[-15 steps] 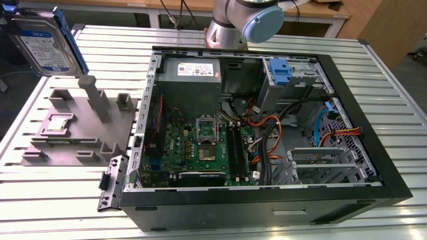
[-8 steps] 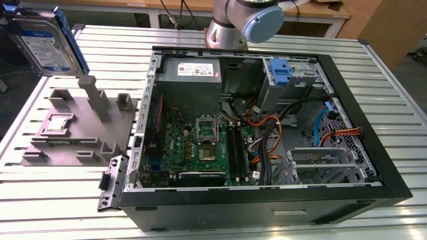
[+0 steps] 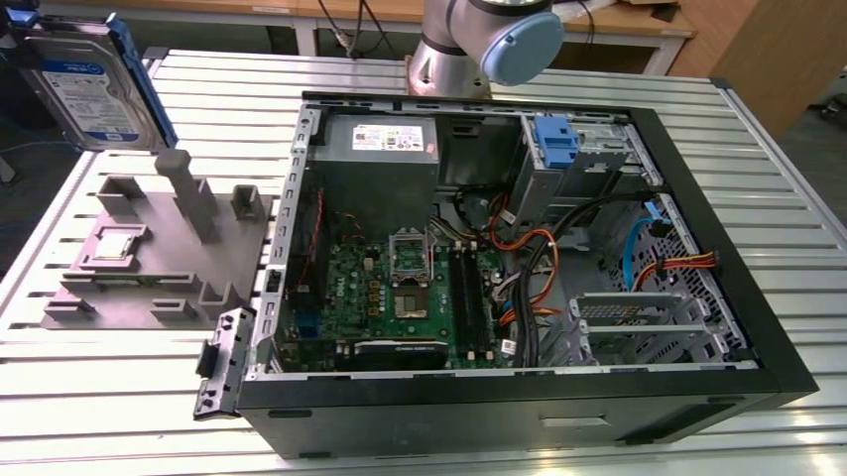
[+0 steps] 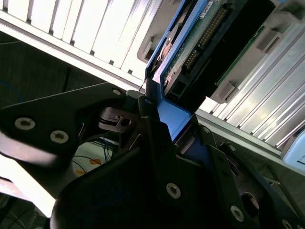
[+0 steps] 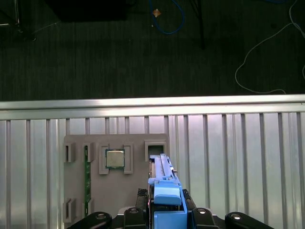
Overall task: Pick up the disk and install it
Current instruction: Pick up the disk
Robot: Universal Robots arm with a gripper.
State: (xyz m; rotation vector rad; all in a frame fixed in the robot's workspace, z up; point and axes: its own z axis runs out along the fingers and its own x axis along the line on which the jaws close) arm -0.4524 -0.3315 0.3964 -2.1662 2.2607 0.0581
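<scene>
The gripper (image 5: 167, 207) is seen clamped on the blue frame of the disk (image 5: 162, 171), which is held edge-on above the grey fixture plate (image 5: 133, 191) on the slatted tabletop (image 5: 238, 167). The open computer case (image 3: 530, 407) is seen well apart, toward the exterior view's right.

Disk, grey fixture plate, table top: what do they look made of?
Disk: silvery metal body with dull sheen; blue frame on its edges looks like smooth moulded plastic. Fixture plate: uniform matte grey, likely plastic, though painted metal is possible. Table top: bright ribbed slats with a brushed shine, probably aluminium.
</scene>
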